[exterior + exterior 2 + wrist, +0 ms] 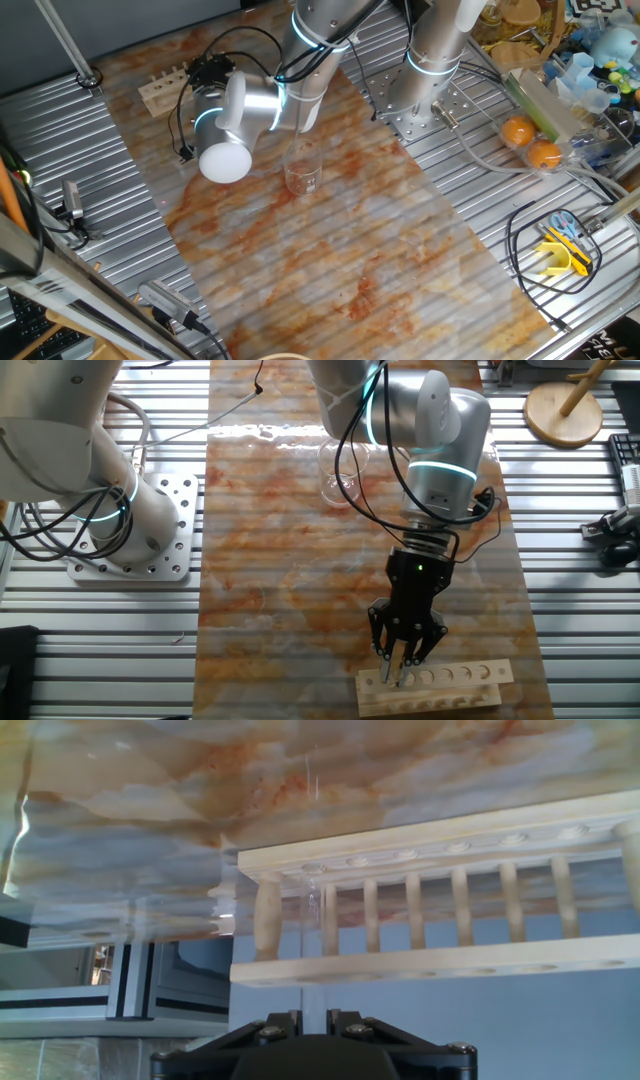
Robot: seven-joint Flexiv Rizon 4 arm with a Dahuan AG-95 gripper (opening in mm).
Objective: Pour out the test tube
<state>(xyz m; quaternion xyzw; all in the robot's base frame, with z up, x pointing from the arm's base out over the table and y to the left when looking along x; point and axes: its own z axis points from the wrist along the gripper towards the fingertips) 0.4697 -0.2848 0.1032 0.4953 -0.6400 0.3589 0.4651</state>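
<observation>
The test tube, thin and clear, stands in a hole near one end of the pale wooden rack. In the hand view it runs from between my fingers straight through both rack boards. My gripper is shut on the tube's upper end, and the tube fills the narrow gap between the two black fingers. In the other fixed view the gripper reaches nearly level to the end of the rack at the mat's near edge. The tube itself is too faint to make out there. In one fixed view my arm hides the gripper, which is beside the rack.
A clear glass beaker stands upright on the marbled mat, well away from the rack. A second arm's base is bolted beside the mat. Two oranges and clutter lie at the table's side.
</observation>
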